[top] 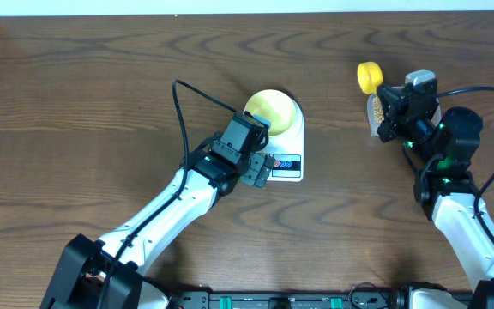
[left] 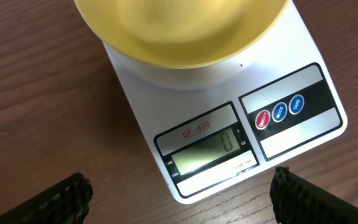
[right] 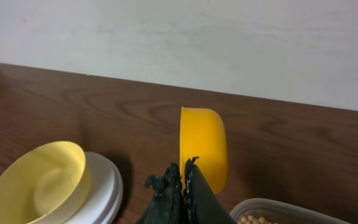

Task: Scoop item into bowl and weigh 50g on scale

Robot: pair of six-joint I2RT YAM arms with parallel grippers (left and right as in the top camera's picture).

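The pale yellow-green bowl [top: 273, 110] [left: 179, 31] [right: 39, 183] stands empty on the white scale [top: 288, 163] [left: 229, 130] [right: 107, 186]. The scale's screen is lit. My left gripper [top: 262, 170] [left: 182, 202] hovers open over the scale's front edge, with nothing between its fingertips [left: 67, 199]. My right gripper [top: 386, 96] [right: 185, 171] is shut on the handle of a yellow scoop [top: 368, 77] [right: 204, 146]. The scoop's cup is turned on its side above the table, right of the scale. The beans [right: 253, 219] lie in a clear tub [top: 373, 113] [right: 278, 213] just under that gripper.
The brown wooden table [top: 75, 103] ends at a pale wall [right: 229, 43] behind. A black cable [top: 187, 103] loops from the left arm over the table, left of the scale.
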